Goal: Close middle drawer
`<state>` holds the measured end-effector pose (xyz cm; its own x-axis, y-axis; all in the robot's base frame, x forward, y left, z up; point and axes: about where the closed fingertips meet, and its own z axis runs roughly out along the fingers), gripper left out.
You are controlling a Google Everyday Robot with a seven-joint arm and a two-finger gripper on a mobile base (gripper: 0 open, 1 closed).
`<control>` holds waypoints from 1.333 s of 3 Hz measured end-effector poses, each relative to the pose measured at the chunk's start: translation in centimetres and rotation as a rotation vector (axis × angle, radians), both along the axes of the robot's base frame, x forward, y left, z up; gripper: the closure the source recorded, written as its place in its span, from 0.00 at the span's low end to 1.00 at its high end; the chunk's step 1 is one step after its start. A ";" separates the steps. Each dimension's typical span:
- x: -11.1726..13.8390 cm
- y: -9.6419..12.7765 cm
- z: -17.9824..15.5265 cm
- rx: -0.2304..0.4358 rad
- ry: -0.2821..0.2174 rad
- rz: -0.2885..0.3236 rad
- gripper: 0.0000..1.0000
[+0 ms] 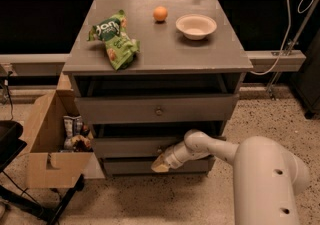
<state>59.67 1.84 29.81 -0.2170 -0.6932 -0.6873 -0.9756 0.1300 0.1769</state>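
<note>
The grey cabinet (160,54) has three drawers. The middle drawer (125,147) shows its flat grey front pushed well back under the top drawer (125,109), which juts out a little and has a small round knob. My gripper (161,165) is low at the cabinet's front, its yellowish tip against the lower edge of the middle drawer's front near its centre. It is just below the drawer's knob. The white arm (210,148) reaches in from the right. The bottom drawer (130,166) sits just below.
On the cabinet top lie a green chips bag (114,39), an orange (160,13) and a white bowl (196,25). An open cardboard box (42,169) with snacks stands at the left. A black chair base (10,144) is at the far left. My white body (270,184) fills the lower right.
</note>
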 end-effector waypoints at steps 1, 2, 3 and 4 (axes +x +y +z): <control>1.8 0.5 0.0 -0.001 0.008 0.036 1.00; 2.8 0.4 0.0 -0.017 0.011 0.045 1.00; 2.8 0.3 0.0 -0.020 0.013 0.041 1.00; 2.7 0.3 0.0 -0.020 0.013 0.041 1.00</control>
<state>62.41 2.17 29.81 -0.1970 -0.7154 -0.6703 -0.9778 0.0939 0.1871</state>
